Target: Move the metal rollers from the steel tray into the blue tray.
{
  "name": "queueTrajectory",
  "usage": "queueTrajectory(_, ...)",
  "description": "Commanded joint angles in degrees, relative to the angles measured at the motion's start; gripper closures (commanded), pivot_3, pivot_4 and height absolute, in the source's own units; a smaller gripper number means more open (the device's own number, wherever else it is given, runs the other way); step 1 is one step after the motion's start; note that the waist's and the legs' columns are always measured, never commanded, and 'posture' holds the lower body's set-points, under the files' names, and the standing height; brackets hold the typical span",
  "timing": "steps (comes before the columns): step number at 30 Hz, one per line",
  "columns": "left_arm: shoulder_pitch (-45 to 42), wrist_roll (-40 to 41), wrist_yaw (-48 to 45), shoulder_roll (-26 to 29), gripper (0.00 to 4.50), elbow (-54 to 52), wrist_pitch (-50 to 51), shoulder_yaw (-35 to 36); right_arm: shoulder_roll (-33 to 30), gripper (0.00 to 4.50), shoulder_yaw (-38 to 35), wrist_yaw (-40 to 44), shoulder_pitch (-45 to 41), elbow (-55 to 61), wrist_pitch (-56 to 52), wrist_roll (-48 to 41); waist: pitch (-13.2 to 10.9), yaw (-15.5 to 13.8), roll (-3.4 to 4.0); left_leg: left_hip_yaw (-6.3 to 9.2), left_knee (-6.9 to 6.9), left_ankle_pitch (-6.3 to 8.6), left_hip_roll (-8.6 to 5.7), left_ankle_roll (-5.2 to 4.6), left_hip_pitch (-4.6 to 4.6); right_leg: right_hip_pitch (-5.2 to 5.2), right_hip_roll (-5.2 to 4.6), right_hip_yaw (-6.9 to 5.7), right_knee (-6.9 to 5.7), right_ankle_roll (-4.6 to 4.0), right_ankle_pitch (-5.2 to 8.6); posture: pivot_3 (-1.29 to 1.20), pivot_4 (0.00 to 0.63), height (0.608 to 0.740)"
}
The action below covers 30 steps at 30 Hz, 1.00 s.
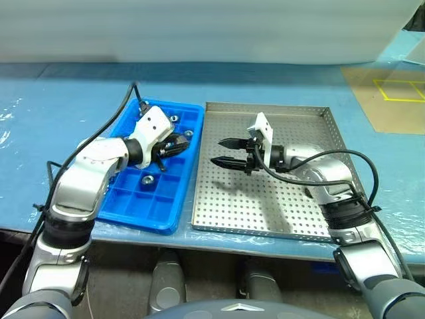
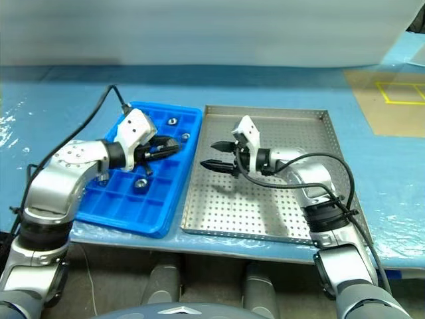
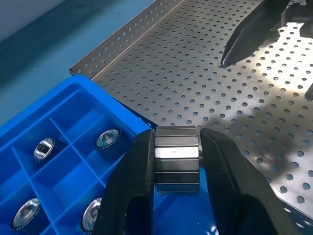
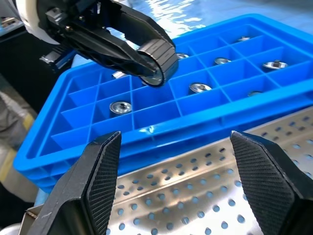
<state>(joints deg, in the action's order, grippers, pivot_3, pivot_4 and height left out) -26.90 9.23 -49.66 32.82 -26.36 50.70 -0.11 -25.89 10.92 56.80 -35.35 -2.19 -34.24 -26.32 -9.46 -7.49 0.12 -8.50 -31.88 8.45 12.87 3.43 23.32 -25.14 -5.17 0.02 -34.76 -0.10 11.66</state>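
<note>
Over the blue tray (image 1: 156, 211), beside its edge against the steel tray (image 1: 312, 119), the left gripper (image 3: 176, 161) pinches one metal roller (image 3: 176, 157) above the compartments. Several rollers (image 4: 121, 107) already sit in cells; the steel tray's perforated floor looks bare, so this may be the last. The right gripper (image 1: 224, 151) hangs spread and empty over the steel tray.
</note>
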Motion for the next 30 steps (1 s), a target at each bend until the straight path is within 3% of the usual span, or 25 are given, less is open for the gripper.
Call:
queueTrajectory(1,3.46,3.32,1.31,3.13,3.42,-7.97,5.36,3.56,0.99,0.88,1.13,2.79,-2.44,-1.91,2.7,1.39,0.0,-0.14,0.0,0.0,0.02,0.0,0.01,0.0,0.0,0.0,0.01,-0.01,0.01,-0.01,0.0,0.33,0.15,0.74)
queueTrajectory(8,10.03,6.99,7.37,3.4,3.42,-15.99,10.93,9.86,3.76,0.88,2.43,6.22,-5.6,-7.57,4.99,3.83,-0.01,-1.74,-0.01,0.06,0.03,0.01,0.01,-0.02,0.05,-0.04,0.01,-0.05,-0.01,-0.03,0.02,0.44,0.15,0.74)
queueTrajectory(21,29.05,8.59,17.59,-0.48,3.42,-28.84,8.62,19.56,8.23,0.88,4.21,12.63,-10.65,-16.83,9.48,7.46,-0.01,-5.7,-0.01,0.18,-0.01,0.07,0.09,-0.13,0.24,-0.1,0.03,-0.07,0.01,-0.07,0.05,0.57,0.15,0.74)
queueTrajectory(30,36.03,6.09,24.61,-2.86,3.42,-27.92,4.58,17.58,9.62,0.88,4.24,14.44,-11.75,-19.46,10.96,9.32,-0.01,-9.8,0.0,0.22,-0.02,0.07,0.27,-0.11,0.22,-0.09,0.19,0.08,-0.01,-0.07,0.06,0.6,0.15,0.74)
